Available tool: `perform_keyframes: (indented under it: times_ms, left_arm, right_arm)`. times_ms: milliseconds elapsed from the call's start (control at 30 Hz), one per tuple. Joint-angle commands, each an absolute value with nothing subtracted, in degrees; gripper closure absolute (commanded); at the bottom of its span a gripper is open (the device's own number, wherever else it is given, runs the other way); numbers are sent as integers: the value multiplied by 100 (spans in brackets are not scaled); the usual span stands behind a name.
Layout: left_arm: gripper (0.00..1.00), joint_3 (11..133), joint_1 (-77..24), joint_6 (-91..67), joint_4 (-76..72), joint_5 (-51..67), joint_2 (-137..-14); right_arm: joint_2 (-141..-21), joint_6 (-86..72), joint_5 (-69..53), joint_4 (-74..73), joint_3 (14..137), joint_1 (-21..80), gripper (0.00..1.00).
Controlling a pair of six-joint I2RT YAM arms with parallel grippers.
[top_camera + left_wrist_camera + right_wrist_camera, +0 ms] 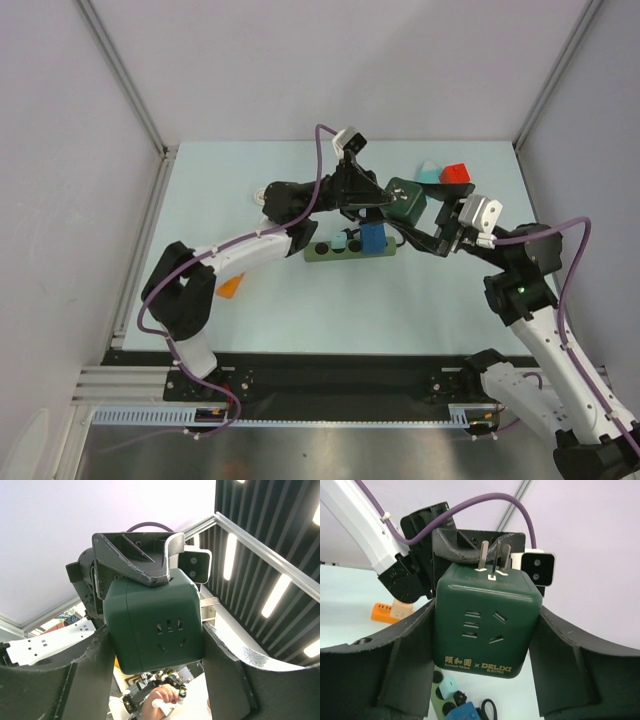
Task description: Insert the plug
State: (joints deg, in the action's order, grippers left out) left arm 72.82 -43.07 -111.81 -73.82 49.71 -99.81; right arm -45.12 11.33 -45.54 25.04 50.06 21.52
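A dark green cube plug (406,199) with three metal prongs (493,557) is held in the air above the right end of an olive power strip (322,252). My left gripper (392,200) grips it from the left. My right gripper (424,218) grips it from the right. In the left wrist view the cube (155,625) sits between my fingers (92,675), with a right-gripper finger (142,560) across its far side. In the right wrist view the cube (487,625) fills the gap between the fingers (410,655). The strip (438,692) lies below.
A blue plug (372,238) and a light teal plug (341,243) sit in the strip. A red block (457,175) and a teal block (428,172) lie at the back right. An orange block (230,287) lies at the left. White walls enclose the table.
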Motion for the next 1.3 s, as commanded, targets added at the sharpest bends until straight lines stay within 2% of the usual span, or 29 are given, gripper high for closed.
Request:
perform_keyframes:
  times_ms: [0, 33, 100, 167, 200, 267, 300, 367, 533, 867, 1267]
  left_arm:
    - [59, 7330, -4316, -10987, -9176, 4966, -9888]
    - [43, 7295, -4272, -10830, -9080, 5053, -9853]
    - [32, 7146, -4175, -10174, -8277, 5333, -9608]
    - [30, 6971, -3947, -9339, -7283, 5571, -9144]
    - [27, 6926, -3859, -8159, -5763, 5633, -8923]
    - [23, 7030, -3648, -6819, -4043, 5415, -8510]
    - [18, 7197, -3621, -5376, -2146, 5249, -8238]
    - [16, 7574, -3639, -4451, -858, 4714, -8078]
    - [5, 7585, -3656, -3982, -274, 4544, -7945]
    - [4, 8481, -3946, -2830, 1414, 3788, -8226]
    - [5, 8552, -4078, -2812, 2013, 3701, -8692]
  right_arm:
    - [-4456, 1248, -4544, 2514, 5142, 2127, 100]
    - [-4430, 1283, -4544, 2479, 5142, 2127, 100]
    - [-4403, 1371, -4465, 2164, 5255, 2127, 100]
    - [-4412, 1581, -4290, 1453, 5404, 2127, 100]
    - [-4421, 1643, -4228, 1189, 5553, 2127, 100]
    - [-4491, 1731, -4052, 573, 5668, 2127, 100]
    - [-4526, 1740, -4034, 432, 5695, 2127, 100]
    - [-4631, 1740, -4025, 134, 5783, 2136, 100]
    - [-4798, 1591, -4043, 35, 5775, 2223, 100]
    - [-5212, 1714, -3683, -466, 5924, 2575, 100]
    - [-5475, 2179, -3287, -1001, 6012, 2926, 100]
